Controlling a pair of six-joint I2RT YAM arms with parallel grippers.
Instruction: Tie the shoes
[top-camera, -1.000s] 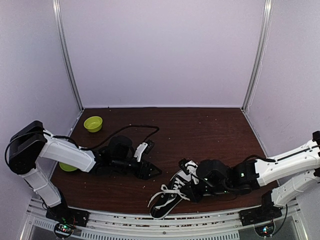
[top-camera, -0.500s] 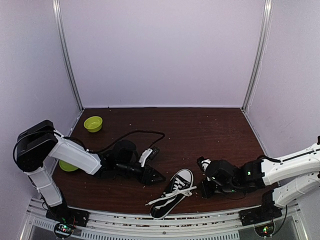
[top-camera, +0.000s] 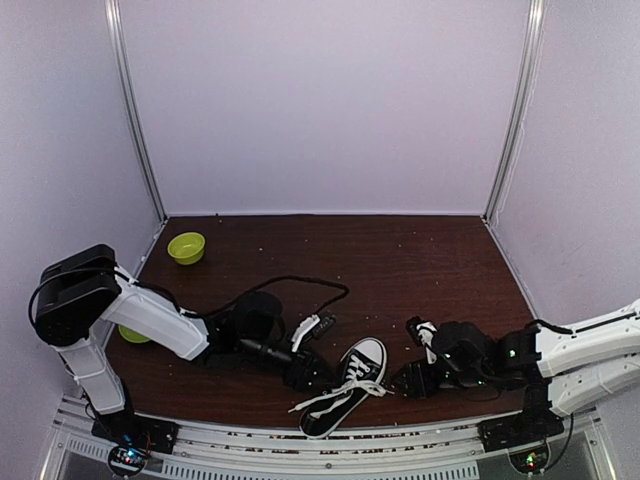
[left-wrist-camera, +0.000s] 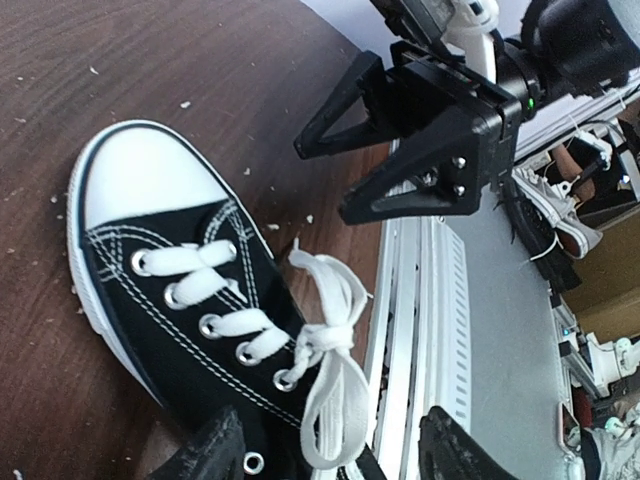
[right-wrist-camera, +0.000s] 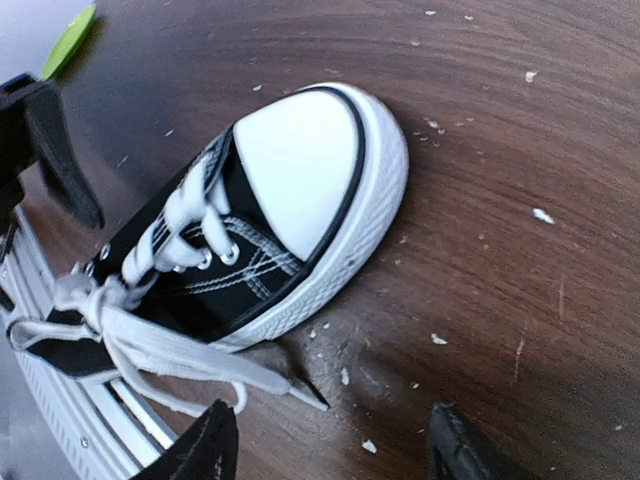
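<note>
Nearest the camera, a metal rail (top-camera: 300, 452) runs along the front edge of a dark brown wooden tabletop (top-camera: 430, 270) flecked with pale crumbs. A single black low-top sneaker (top-camera: 347, 388) lies just behind that rail, near the middle. Its heel is at the tabletop's front edge and its white toe cap points away and slightly right. Its white laces (top-camera: 335, 400) run through the eyelets and cross in a loose bunch above the top pair, with long ends trailing out to both sides. The left fingers (left-wrist-camera: 215, 455) are low, just beside the sneaker's left flank. They are spread apart, and the left wrist camera shows part of the shoe and a lace loop in the gap between them. Whether they touch the shoe cannot be told. The right fingers (right-wrist-camera: 200, 450) are low, just to the right of the toe cap. They are also spread apart and grip nothing. A loose lace end lies on the wood in front of them. Further back, a black cable (top-camera: 300, 283) arcs over the left arm. A green object (top-camera: 133, 335) shows partly behind that arm. A small lime-green bowl (top-camera: 186, 247) sits near the far left corner, below pale lilac walls (top-camera: 320, 100).
</note>
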